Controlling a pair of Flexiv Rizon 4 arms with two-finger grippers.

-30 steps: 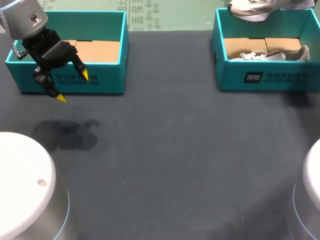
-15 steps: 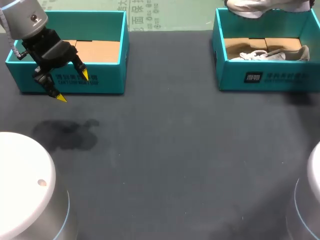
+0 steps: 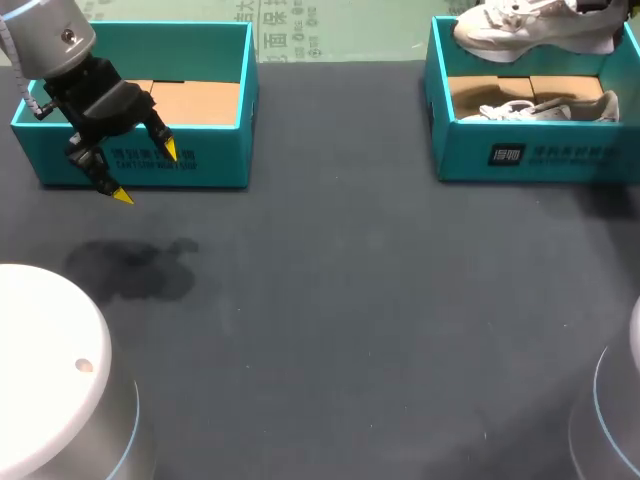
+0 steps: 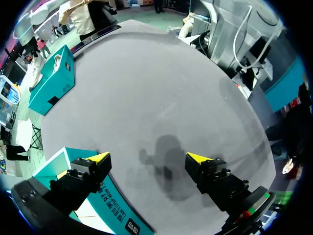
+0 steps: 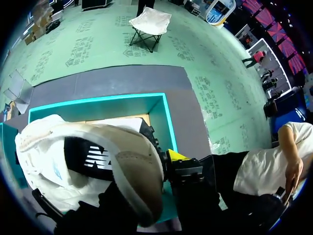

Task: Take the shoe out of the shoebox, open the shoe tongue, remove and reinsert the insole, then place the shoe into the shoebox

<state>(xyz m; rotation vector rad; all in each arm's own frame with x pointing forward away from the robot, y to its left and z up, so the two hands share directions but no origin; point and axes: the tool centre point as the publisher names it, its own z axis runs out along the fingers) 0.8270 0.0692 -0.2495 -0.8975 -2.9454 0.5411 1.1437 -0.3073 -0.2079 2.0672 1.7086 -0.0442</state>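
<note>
Grips shoe [image 3: 520,28] in right claw [image 5: 159,164], clamped shut on it, just above box [image 3: 560,152] below. Has left claw [image 4: 149,158] spread wide, empty. Might drop shoe from shallow pinch, or clip box wall underneath on lowering shoe in.

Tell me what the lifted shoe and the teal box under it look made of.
The shoe: white leather-like or synthetic upper, matte, with stitched panels; exact material unclear. The shoebox: likely cardboard, smooth teal outside, plain brown inside floor.
</note>
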